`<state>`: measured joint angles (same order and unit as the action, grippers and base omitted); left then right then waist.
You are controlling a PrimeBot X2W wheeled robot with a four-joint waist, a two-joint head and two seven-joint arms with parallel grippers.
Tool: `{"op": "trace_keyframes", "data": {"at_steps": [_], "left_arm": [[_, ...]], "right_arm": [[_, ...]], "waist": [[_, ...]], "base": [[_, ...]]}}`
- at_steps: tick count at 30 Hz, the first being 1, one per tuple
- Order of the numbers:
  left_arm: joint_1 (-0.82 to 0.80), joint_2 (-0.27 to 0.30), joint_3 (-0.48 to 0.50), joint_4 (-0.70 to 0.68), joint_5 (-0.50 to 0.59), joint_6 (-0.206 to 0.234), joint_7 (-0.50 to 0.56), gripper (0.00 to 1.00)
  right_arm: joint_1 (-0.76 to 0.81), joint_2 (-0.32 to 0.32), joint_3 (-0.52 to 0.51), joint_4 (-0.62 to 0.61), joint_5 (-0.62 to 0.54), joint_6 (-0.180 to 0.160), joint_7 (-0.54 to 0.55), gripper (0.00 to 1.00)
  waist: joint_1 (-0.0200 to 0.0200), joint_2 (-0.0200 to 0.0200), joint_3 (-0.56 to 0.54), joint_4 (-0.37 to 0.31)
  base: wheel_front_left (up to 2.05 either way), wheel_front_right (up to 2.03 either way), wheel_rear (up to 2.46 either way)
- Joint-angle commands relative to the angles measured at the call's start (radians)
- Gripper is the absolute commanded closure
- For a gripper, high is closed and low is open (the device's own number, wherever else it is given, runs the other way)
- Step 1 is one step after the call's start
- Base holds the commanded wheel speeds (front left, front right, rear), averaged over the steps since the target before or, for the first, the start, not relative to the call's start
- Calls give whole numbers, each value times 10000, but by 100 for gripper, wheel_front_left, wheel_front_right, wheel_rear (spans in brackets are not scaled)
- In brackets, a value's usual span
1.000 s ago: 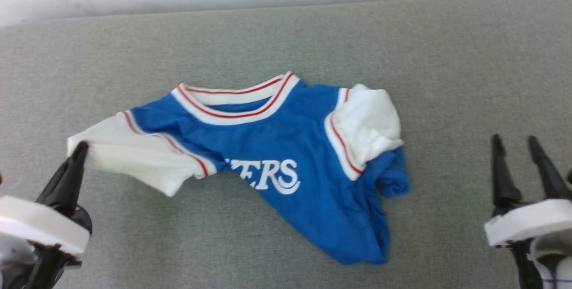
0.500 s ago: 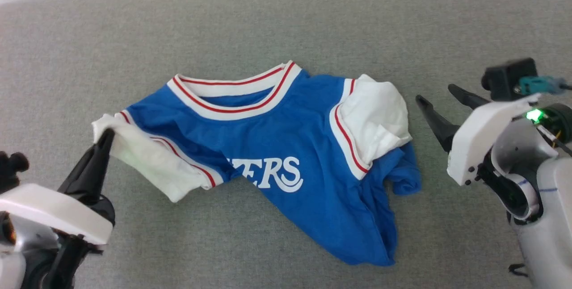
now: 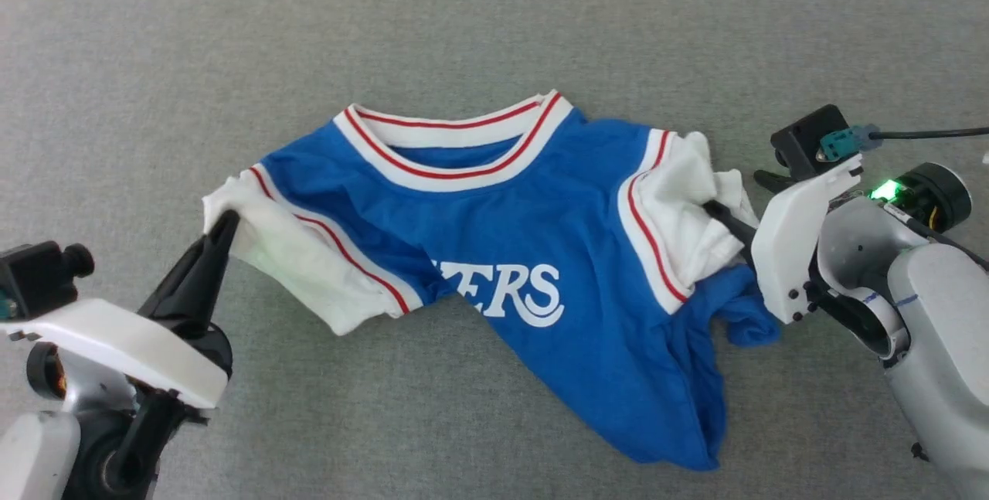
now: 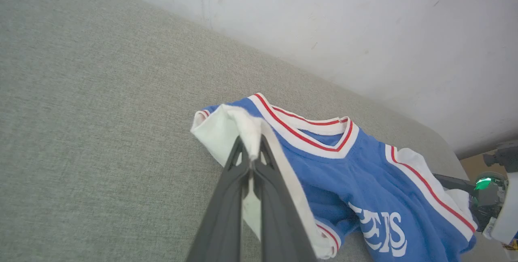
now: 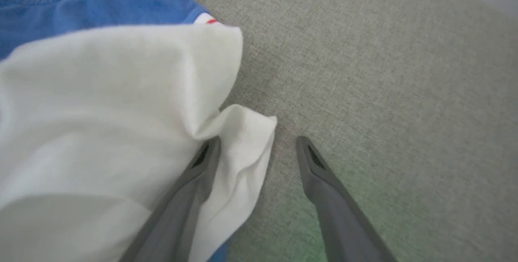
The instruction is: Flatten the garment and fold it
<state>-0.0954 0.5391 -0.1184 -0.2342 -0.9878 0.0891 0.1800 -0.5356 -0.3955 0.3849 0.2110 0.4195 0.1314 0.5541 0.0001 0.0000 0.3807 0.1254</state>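
While the blue jersey shirt lies rumpled mid-way across the grey fabric surface, you have flattening barely begun and nothing folded. Your left gripper pinches the left sleeve. Your right gripper gapes wide, one finger touching the right sleeve. Half a second ago, it stood clear of the cloth.

Long, dark, tapering fingers form the left claw and the right claw. Each springs from an angled white cover plate, here dotted with small black screws. Above sits a black camera box with teal connector and black cable. Beside it are a green indicator light and a pale grey forearm bearing thin blue lines.
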Motion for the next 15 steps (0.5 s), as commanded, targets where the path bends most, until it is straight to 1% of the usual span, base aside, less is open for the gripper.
{"op": "trace_keyframes", "data": {"at_steps": [1, 5, 6, 7, 8, 10, 12, 15], "left_arm": [[-212, -50, -75, 58, 95, -63, 28, 100], [-295, -83, -198, 92, 142, -47, 75, 100], [-302, -86, -216, 94, 154, -37, 81, 100], [-303, -86, -226, 91, 163, -23, 85, 100], [-297, -85, -233, 87, 171, -9, 88, 100], [-277, -82, -239, 79, 178, 24, 99, 100], [-245, -76, -232, 69, 186, 68, 103, 100], [-178, -70, -213, 41, 244, 121, 40, 100]], "right_arm": [[-232, -88, 224, 267, 46, -7, -138, 0], [-381, -94, 554, 767, 236, -7, -186, 0], [-382, -68, 600, 883, 335, -7, -80, 52], [-392, -47, 622, 960, 416, -7, 13, 71], [-395, -48, 656, 1032, 472, -7, 136, 100], [-388, -115, 744, 1089, 556, -7, 388, 100], [-403, -155, 665, 1091, 488, -7, 360, 100], [-416, -85, 350, 1050, 365, -7, -11, 100]], "waist": [[-1, 0, 91, 148], [-1, 0, 139, 241], [-1, 0, 141, 254], [-1, 0, 145, 259], [-1, 0, 140, 261], [-1, 0, 112, 262], [-1, 0, 49, 241], [-1, 0, -129, 175]], "base": [[0, 0, 0], [0, 0, 0], [0, 0, 0], [0, 0, 0], [0, 0, 0], [0, 0, 0], [0, 0, 0], [0, 0, 0]]}}
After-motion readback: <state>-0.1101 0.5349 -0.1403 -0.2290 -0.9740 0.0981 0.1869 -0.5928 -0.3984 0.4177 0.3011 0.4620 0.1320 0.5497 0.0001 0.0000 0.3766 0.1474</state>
